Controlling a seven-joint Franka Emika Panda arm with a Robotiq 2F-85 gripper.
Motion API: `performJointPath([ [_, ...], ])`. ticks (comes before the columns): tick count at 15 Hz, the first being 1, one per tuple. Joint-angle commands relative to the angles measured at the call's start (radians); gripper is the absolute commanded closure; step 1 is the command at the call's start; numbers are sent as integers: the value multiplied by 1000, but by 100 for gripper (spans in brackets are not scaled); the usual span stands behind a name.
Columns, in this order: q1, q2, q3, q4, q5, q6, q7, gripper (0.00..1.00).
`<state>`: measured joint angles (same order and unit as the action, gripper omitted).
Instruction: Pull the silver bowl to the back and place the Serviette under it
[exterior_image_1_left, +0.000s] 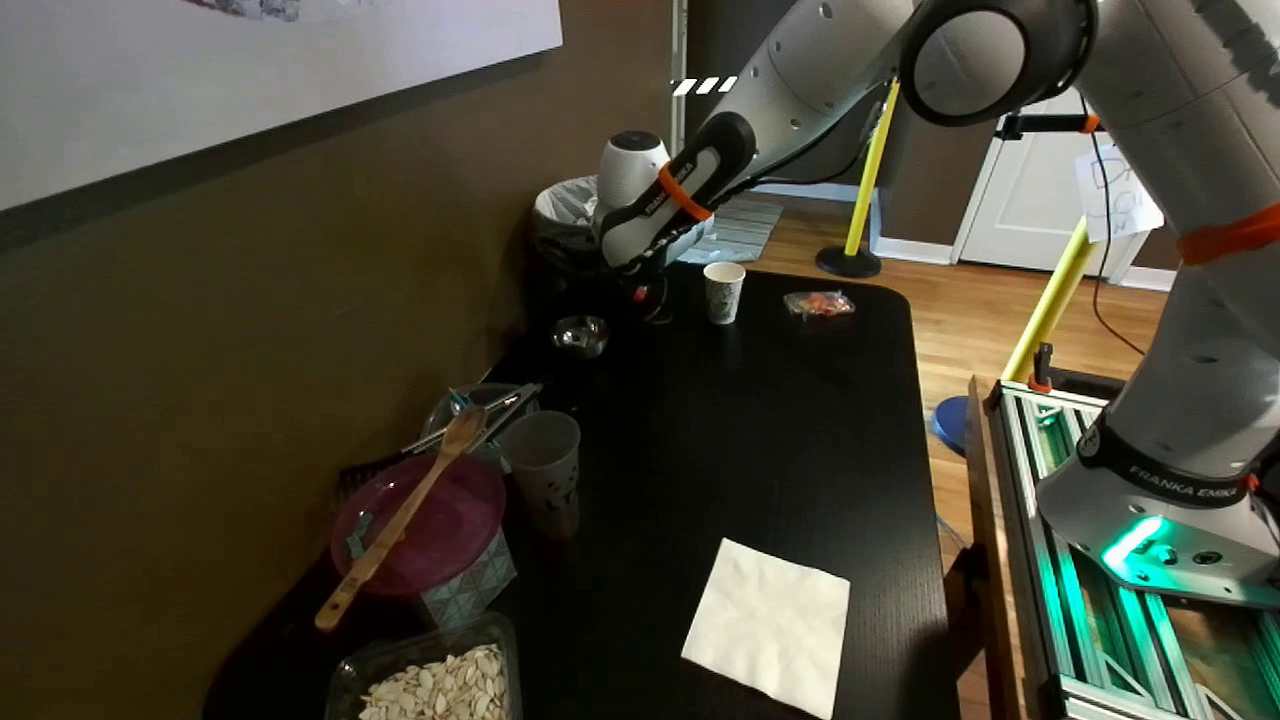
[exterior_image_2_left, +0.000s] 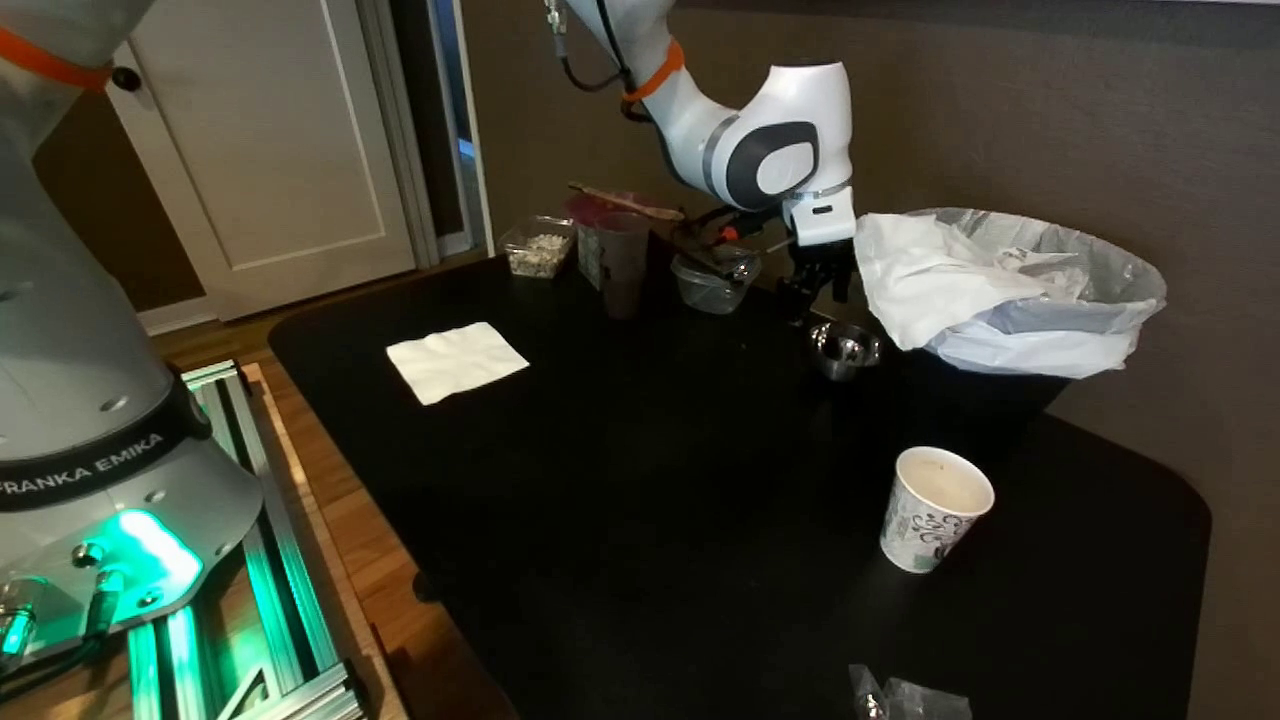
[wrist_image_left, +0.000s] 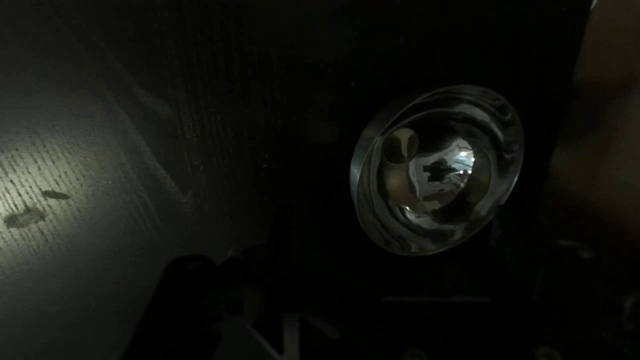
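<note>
Presumably, the Robotiq gripper (exterior_image_2_left: 820, 298) is preparing a rim grip on the silver bowl (exterior_image_2_left: 845, 352), which is sitting just beside it on the black table (exterior_image_2_left: 650, 480). The jaws are standing apart, apparently holding nothing. For a sound pull, they should be straddling the rim and closing gently, as polished metal may be slipping. The serviette (exterior_image_2_left: 457, 362) is lying flat, well apart from both.

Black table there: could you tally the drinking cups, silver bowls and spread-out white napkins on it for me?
Cups: 2 (white patterned paper cup, tall translucent plastic cup)
Small round silver metal bowl: 1
Square white paper napkin: 1
Total: 4
</note>
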<state>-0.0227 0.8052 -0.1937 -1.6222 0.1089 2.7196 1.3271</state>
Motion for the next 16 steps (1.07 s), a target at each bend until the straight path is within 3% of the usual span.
performJointPath([
  [1,-18,115,5,147,25,-60,-17,0],
  [4,-25,172,-1,221,26,-106,-8,2],
  [7,-36,218,-2,287,24,-155,-4,23],
  [9,-41,244,-5,324,20,-176,-2,43],
  [11,-44,269,-9,357,16,-194,1,55],
  [13,-46,288,-10,383,16,-214,6,75],
  [16,-49,315,-11,418,12,-238,6,90],
])
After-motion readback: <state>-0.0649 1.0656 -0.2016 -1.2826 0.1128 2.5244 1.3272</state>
